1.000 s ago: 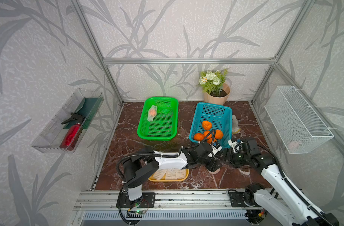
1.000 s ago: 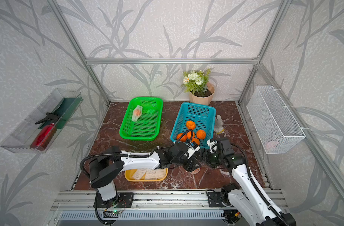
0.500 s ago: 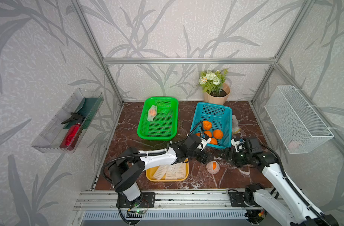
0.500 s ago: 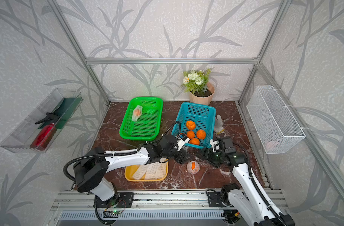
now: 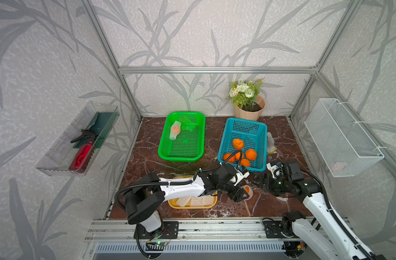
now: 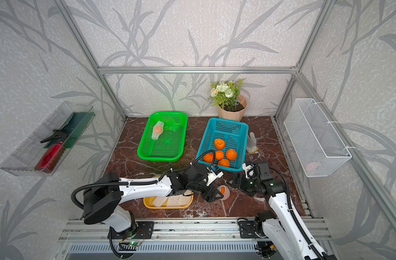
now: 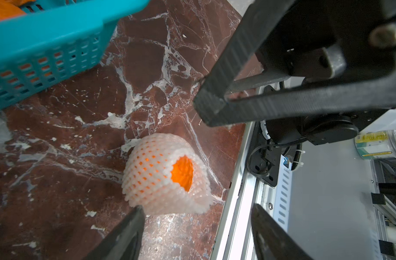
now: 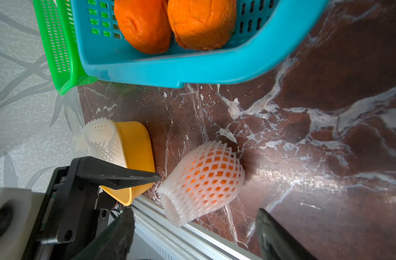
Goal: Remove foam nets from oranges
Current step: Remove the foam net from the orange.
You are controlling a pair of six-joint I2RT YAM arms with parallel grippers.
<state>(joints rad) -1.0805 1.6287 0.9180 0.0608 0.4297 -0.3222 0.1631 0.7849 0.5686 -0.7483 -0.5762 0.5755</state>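
A wrapped orange lies in the green basket. Foam nets fill the yellow tray. The left gripper, jaws wide, sits at the netted orange on the table, perhaps brushing it. The right gripper faces it, also wide, empty. Bare oranges sit in the blue basket.

Off-white foam mesh net lies on brown marble tabletop, round orange fruit exposed at its open end. Left gripper jaws spread, one fingertip just beside net. Teal perforated plastic basket nearby.
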